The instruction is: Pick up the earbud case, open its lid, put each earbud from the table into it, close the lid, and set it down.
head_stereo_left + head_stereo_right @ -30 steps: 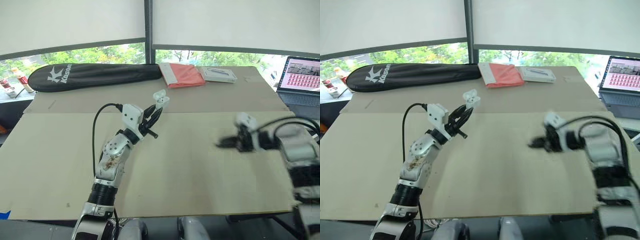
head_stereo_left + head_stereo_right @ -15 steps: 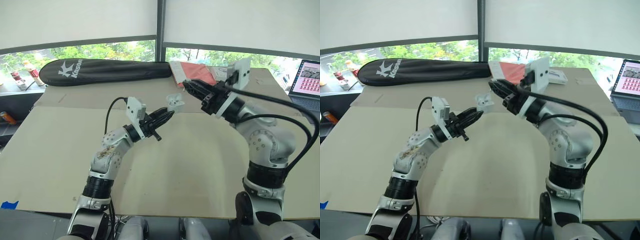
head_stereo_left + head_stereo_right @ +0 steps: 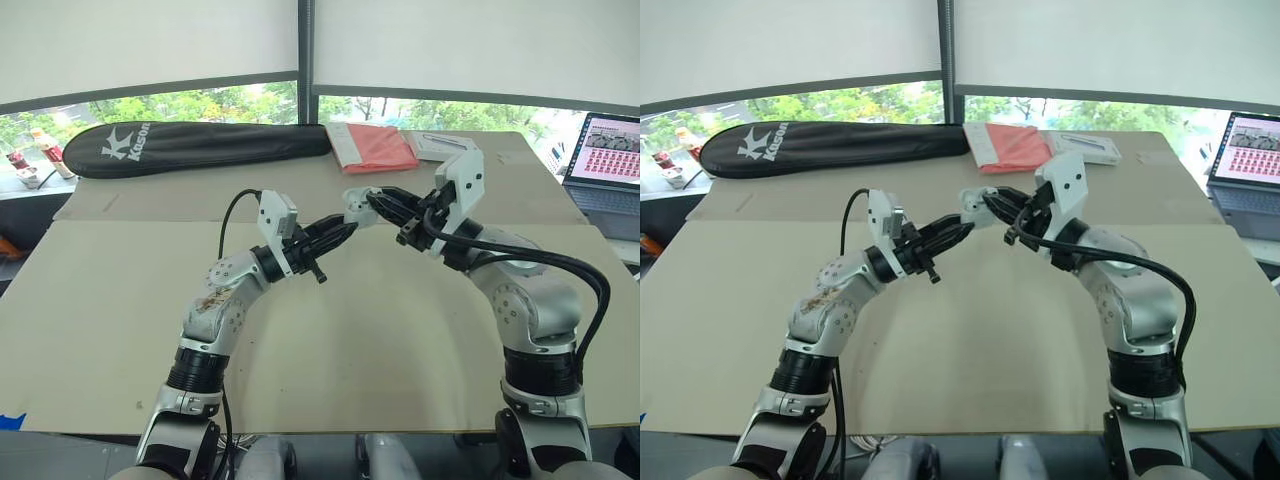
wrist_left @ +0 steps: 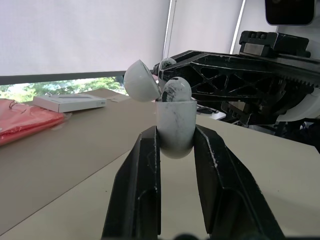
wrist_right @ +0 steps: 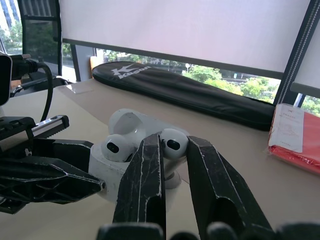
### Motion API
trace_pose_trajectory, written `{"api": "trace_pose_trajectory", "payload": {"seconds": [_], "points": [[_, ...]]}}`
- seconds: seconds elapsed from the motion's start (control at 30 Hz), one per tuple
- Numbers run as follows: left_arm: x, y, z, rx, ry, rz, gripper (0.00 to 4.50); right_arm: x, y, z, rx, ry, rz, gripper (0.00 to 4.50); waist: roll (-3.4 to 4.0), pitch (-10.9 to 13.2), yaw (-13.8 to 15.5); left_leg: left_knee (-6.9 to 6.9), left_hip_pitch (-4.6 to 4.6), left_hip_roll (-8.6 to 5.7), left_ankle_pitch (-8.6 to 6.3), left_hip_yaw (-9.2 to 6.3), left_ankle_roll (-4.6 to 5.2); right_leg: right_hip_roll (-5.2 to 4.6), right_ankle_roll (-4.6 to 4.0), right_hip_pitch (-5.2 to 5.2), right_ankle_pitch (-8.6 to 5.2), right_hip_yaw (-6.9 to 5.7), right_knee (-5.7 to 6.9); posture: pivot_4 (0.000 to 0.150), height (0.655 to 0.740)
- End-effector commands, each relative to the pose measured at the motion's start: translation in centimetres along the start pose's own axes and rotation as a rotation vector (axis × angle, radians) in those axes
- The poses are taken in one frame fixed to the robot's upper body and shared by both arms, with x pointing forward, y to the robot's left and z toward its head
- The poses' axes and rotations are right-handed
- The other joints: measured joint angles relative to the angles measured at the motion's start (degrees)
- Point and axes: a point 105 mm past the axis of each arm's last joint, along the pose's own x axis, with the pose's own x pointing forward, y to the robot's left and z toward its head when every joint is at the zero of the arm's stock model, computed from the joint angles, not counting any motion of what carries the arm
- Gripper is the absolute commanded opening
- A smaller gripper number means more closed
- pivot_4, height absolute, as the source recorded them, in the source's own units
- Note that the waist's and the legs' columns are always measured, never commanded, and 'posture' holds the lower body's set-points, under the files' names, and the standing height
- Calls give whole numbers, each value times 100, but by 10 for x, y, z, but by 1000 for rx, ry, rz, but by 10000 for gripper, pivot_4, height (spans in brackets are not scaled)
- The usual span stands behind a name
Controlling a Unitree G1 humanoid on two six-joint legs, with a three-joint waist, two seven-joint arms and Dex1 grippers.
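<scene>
The white earbud case (image 3: 356, 206) hangs above the middle of the table with its lid (image 4: 141, 82) flipped open. My left gripper (image 3: 345, 226) is shut on the case body (image 4: 175, 127). One earbud (image 5: 117, 147) sits in the case's opening. A second earbud (image 5: 172, 141) is pinched in my right gripper (image 3: 376, 201), which meets the case from the right and holds this earbud at the case's mouth, beside the first one. The right gripper's black fingers (image 4: 220, 82) reach the case at its open mouth.
A black racket bag (image 3: 190, 148) lies along the table's far edge, with a red folder (image 3: 372, 148) and a flat white box (image 3: 440, 146) to its right. An open laptop (image 3: 610, 150) stands at the far right. Cardboard sheets (image 3: 380, 330) cover the tabletop.
My right arm swung from low at the right side up to the case, bringing an earbud to its opening. The left gripper kept holding the open case.
</scene>
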Motion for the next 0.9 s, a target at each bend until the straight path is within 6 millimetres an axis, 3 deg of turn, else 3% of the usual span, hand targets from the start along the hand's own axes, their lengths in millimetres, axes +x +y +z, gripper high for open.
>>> {"api": "trace_pose_trajectory", "payload": {"seconds": [0.03,0.13,0.2,0.23,0.53,0.73,0.87,0.9], "points": [[5,-7,15,43,-47,-39,4628,-3,5,8,-72,-21,19,2972,0,0,6,0,0,0,0,0,0,0,0,0,0,0,0,1500,7400],[5,-7,15,43,-49,-38,4628,-3,7,7,-65,-14,37,2972,0,0,5,1,0,0,-1,0,1,0,0,0,0,1,-1,1500,7400],[4,-7,14,43,-49,-37,4628,-3,8,8,-58,-14,46,13646,0,0,5,0,1,1,0,0,1,0,0,0,0,1,-1,1500,7400],[4,-7,14,43,-48,-35,4628,-3,9,8,-48,-15,49,16402,0,0,6,0,1,1,0,0,1,0,0,0,0,1,-1,1500,7400],[3,-7,11,42,-44,-22,4628,-17,8,12,-27,5,75,16402,-1,0,30,1,-1,1,-1,0,2,-1,0,0,0,1,-1,1500,7400],[0,-4,7,46,-20,-33,4628,-54,2,15,35,70,143,16402,-3,2,80,6,-2,0,-5,0,8,-3,0,0,0,2,-6,1500,7400],[0,-12,6,45,9,-100,4628,-59,-32,5,91,107,2,16402,-3,1,67,7,3,3,-5,1,8,-2,-3,1,-2,4,-11,1500,7400],[0,-15,6,42,18,-126,4628,-57,-41,0,106,112,-37,11146,-3,1,56,7,6,3,-5,2,8,-2,-4,1,-2,7,-9,1500,7400]]}}
